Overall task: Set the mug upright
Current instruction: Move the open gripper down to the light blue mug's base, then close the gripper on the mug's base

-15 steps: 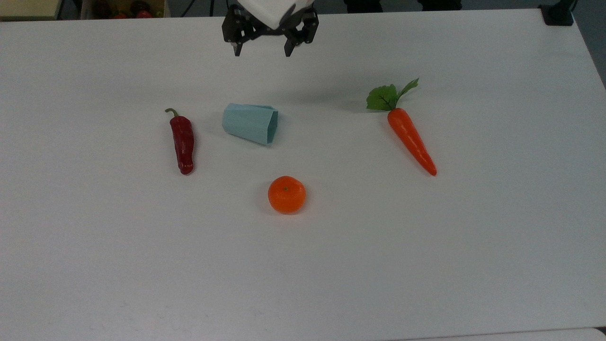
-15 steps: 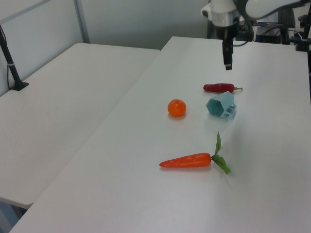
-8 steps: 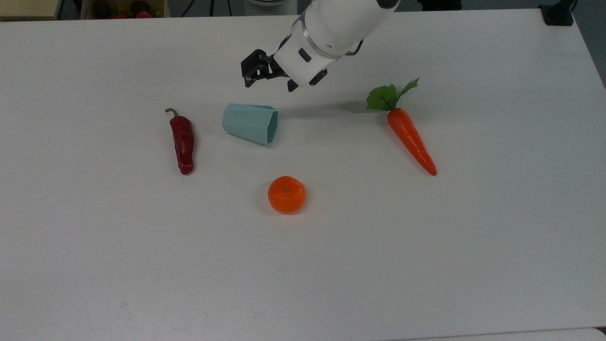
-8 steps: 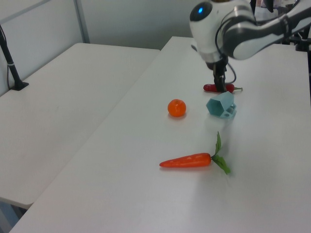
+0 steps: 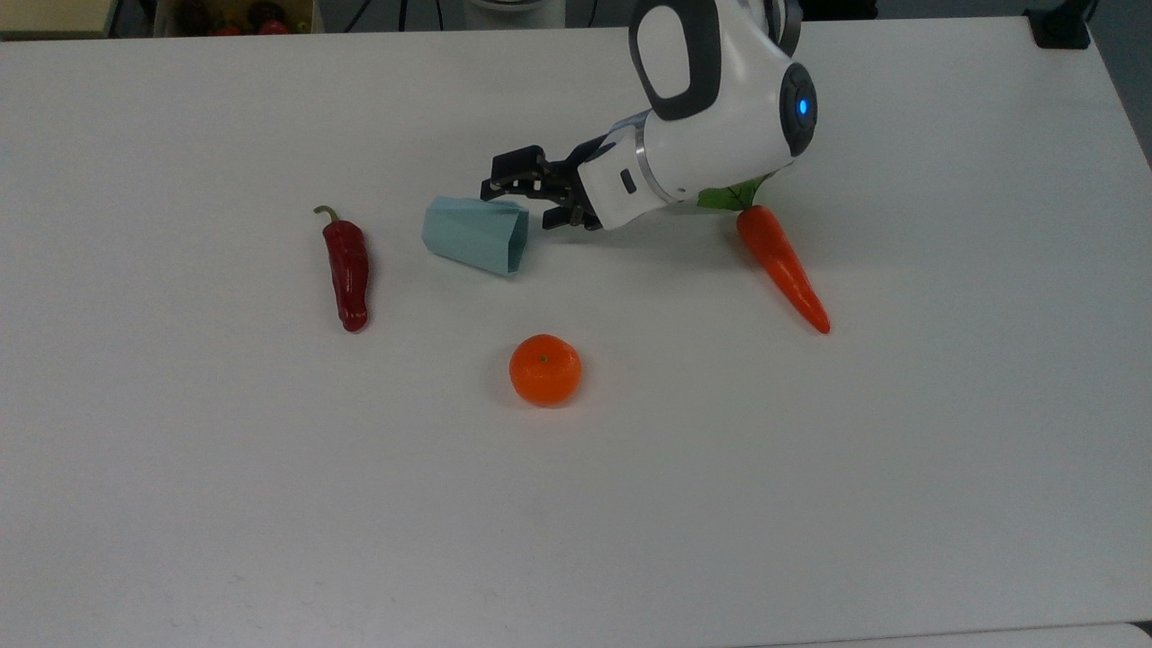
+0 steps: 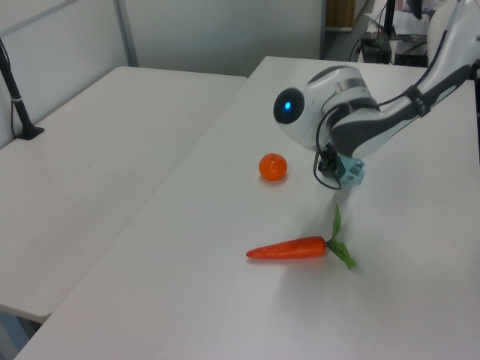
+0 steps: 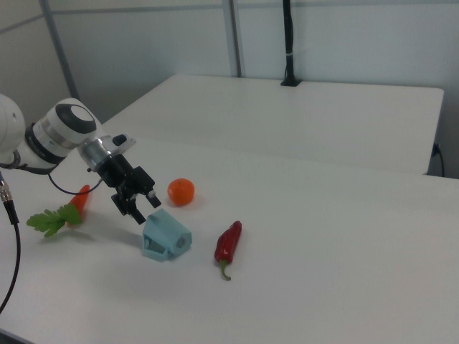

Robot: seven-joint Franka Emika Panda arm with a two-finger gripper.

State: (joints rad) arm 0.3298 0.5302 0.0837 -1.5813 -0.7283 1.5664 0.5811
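The pale blue faceted mug point(image 5: 472, 234) lies on its side on the white table point(image 5: 270, 495), with its wide mouth toward the top view's right. In the right view the mug point(image 7: 165, 237) rests just below my fingers. In the left view the mug point(image 6: 352, 169) is mostly hidden behind my wrist. My gripper point(image 5: 520, 205) is open and points toward the top view's left, right at the mug's mouth rim. Nothing is held between the fingers. The gripper point(image 7: 143, 209) hangs low, close over the table.
A dark red chili pepper point(image 5: 347, 270) lies to the top view's left of the mug. An orange point(image 5: 544, 369) sits in front of it. A carrot point(image 5: 781, 265) with green leaves lies to the right, partly under my white arm point(image 5: 711, 108).
The arm has swung down from the table's far edge and turned. The gripper has dropped from high behind the mug to its mouth rim. The mug has not moved.
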